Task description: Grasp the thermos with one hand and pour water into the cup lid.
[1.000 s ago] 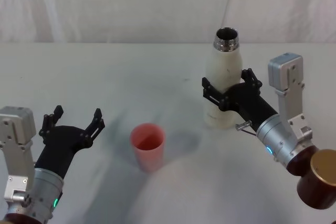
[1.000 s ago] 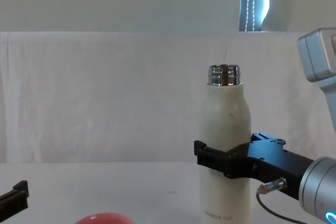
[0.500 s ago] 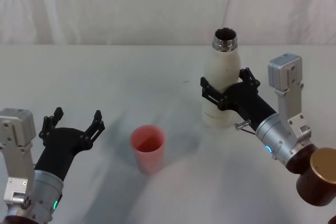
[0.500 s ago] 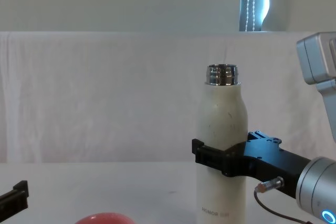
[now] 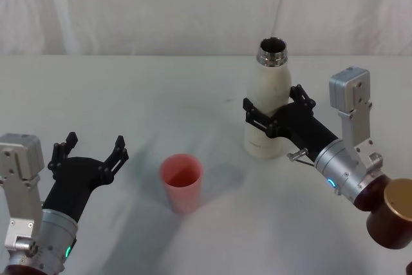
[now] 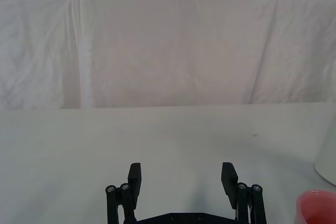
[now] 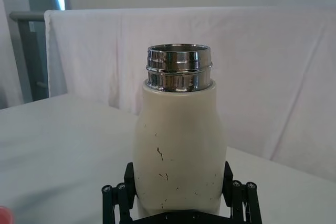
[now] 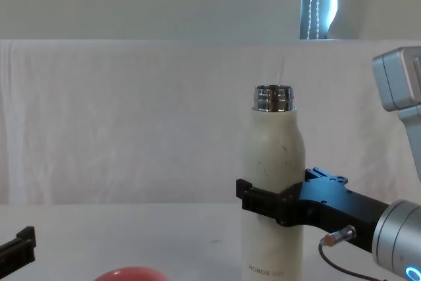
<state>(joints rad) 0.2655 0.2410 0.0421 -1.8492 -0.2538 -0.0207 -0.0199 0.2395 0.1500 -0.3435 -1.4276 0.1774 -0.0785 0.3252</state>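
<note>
Head view: the right gripper is clamped around the middle of the cream-white thermos, which stands upright and uncapped on the white table, its steel neck open to the ceiling. The salmon-red cup lid stands mouth-up, nearer the robot and to the thermos's left, well apart from it. The left gripper is parked with its fingers spread, near the cup lid but not touching it.

The step in hand looks like carrying the thermos over to pour. To do it well, the grip should stay firm on the smooth, rounded body, since a heavy filled bottle could slip or twist once tipped. The neck should come just above the cup lid's rim before any tilt begins, then the tilt should be slow, because the cup lid is small and light and a sudden gush could overshoot or knock it.
</note>
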